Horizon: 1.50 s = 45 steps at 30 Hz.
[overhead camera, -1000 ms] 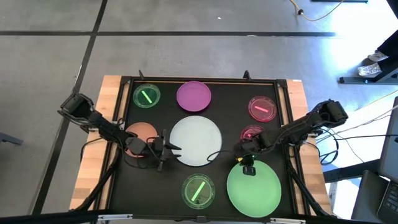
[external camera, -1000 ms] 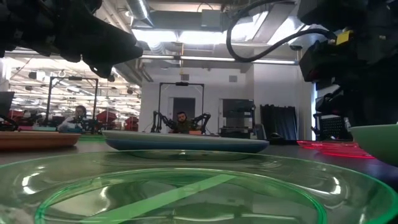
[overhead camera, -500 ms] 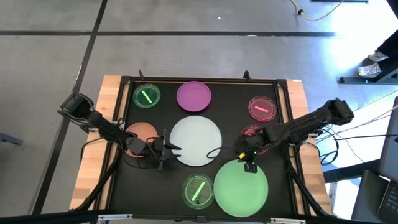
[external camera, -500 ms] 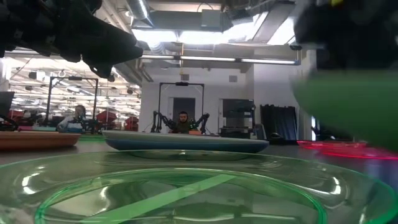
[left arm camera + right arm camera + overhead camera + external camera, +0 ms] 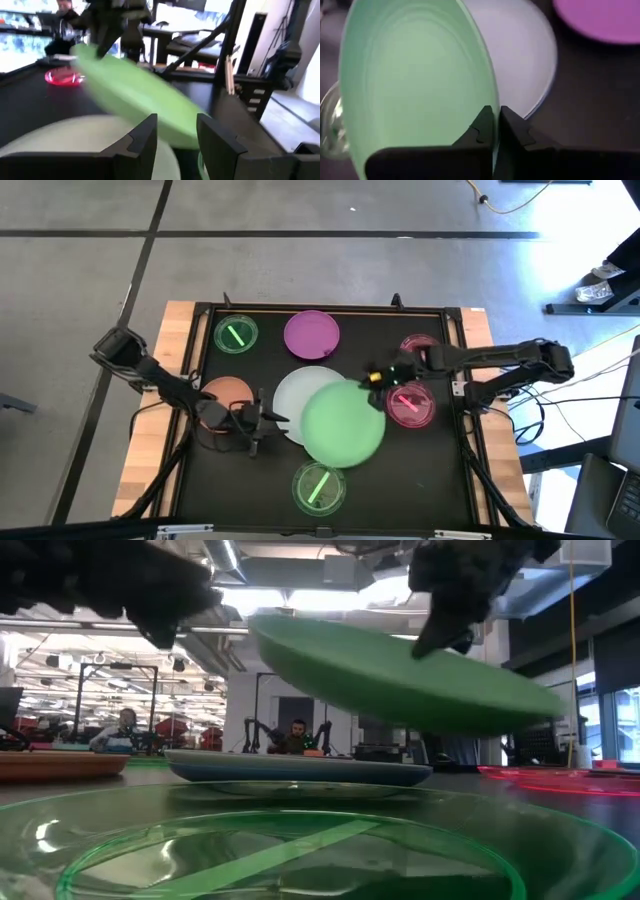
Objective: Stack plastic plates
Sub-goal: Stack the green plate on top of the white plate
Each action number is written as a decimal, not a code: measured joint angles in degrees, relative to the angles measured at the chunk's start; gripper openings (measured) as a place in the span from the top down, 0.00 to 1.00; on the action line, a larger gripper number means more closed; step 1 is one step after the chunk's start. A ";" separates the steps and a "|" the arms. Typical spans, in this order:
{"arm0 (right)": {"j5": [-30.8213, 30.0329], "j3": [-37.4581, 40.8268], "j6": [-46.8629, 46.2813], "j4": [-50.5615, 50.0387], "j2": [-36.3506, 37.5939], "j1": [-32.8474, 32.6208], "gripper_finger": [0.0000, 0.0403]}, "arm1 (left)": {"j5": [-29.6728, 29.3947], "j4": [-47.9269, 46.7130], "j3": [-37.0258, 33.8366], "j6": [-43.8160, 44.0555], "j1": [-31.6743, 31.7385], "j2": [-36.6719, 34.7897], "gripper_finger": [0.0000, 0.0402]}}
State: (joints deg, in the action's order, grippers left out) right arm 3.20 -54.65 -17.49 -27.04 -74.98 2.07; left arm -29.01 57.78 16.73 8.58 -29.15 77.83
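A large green plate (image 5: 342, 425) hangs tilted in the air over the right half of the large white plate (image 5: 296, 394), which lies flat at the table's middle. My right gripper (image 5: 375, 377) is shut on the green plate's far right rim. It shows lifted in the low view too, green plate (image 5: 400, 670) above white plate (image 5: 300, 768). My left gripper (image 5: 264, 420) is open beside the white plate's left edge, touching nothing. The orange plate (image 5: 230, 392) lies under the left arm. My right gripper pinches the green plate's rim (image 5: 489, 95) between its two fingers, one on each face of the plate. The fingers reach in from the table's right side, pointing steeply down. The plate is lifted clear and tilted, hanging out from the fingers over the white plate (image 5: 530, 60).
A purple plate (image 5: 311, 333) and a small green plate (image 5: 236, 334) lie by the far edge. Another small green plate (image 5: 318, 485) lies by the near edge. Two small pink plates (image 5: 410, 406) (image 5: 416, 343) lie on the right, below the right arm. A raised frame (image 5: 320, 308) borders the black mat.
My right gripper has lifted the green plate off the table's near right part. It has carried it toward the left and far side, over the white plate, and the plate has tipped from flat to tilted. The pink plate on the right now lies uncovered.
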 joint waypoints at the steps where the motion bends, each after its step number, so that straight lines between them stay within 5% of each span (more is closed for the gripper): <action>1: 0.01 0.00 0.22 1.75 -0.46 1.10 0.98 | -0.40 -0.09 0.00 -0.64 -0.50 -0.82 0.67; 15: 2.76 -0.04 2.84 23.68 -16.86 8.56 0.98 | -4.05 -1.20 0.04 -4.66 -3.25 -4.62 0.67; 29: 1.42 -0.09 2.77 24.87 -26.56 8.48 0.97 | -4.98 -1.90 0.02 -4.48 -3.23 -4.62 0.67; 38: 3.08 -0.27 4.62 26.74 -28.45 8.43 0.76 | -4.99 -2.03 0.02 -4.50 -3.23 -4.60 0.67; 45: 2.83 -4.97 11.84 18.77 -23.30 8.30 0.66 | -5.01 -2.02 0.00 -4.66 -3.23 -4.60 0.67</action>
State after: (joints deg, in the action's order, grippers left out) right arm 6.03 -59.63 -5.65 -8.28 -98.28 10.37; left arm -34.02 55.76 16.73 3.92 -32.38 73.23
